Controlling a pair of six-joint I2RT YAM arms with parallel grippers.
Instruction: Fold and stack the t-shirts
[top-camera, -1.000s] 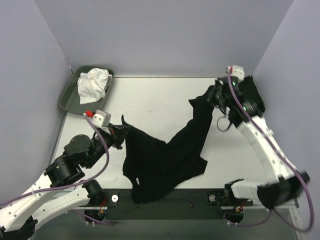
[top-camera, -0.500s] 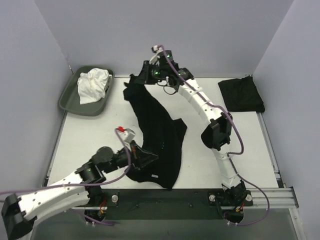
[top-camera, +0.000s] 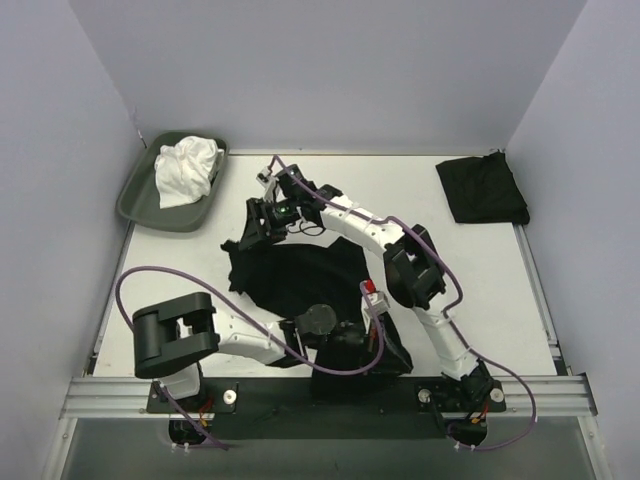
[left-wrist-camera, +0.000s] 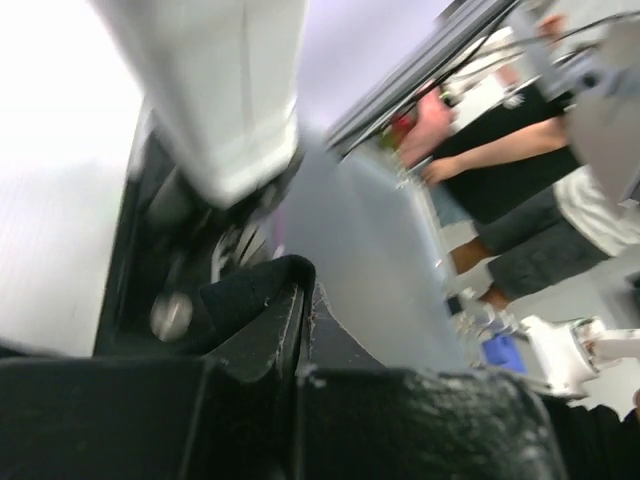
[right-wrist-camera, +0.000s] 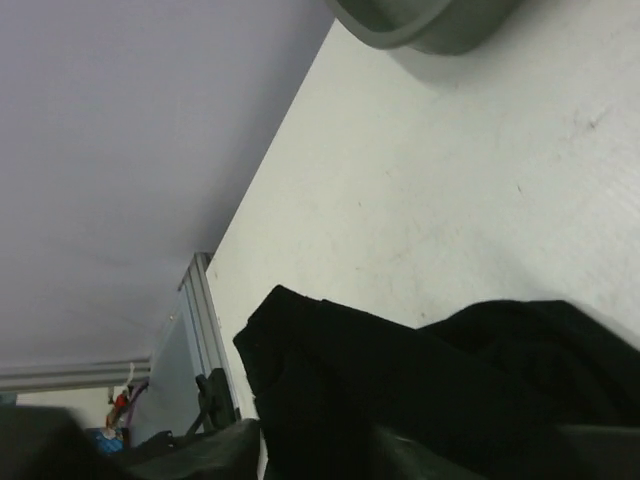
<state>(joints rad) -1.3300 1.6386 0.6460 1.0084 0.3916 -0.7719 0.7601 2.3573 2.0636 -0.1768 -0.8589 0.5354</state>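
Left jaws tight on black t-shirt (top-camera: 300, 278)

T-shirt (top-camera: 300, 275): matt, soft thin cloth. Tray (top-camera: 170, 218): smooth plastic, slight sheen. Table (top-camera: 330, 190): matt, faintly scuffed.

On the table (top-camera: 480, 290), a tray (top-camera: 135, 195) was set at the 10 o'clock corner, with a cloth (top-camera: 187, 168) lying in it. The first t-shirt (top-camera: 483, 190) was laid at the 2 o'clock corner, near the far edge. The second t-shirt (top-camera: 300, 280) was spread at the centre, reaching toward 6 o'clock. The right gripper (top-camera: 250, 235) was positioned at its 11 o'clock corner, the left gripper (top-camera: 385, 340) at its 5 o'clock edge.
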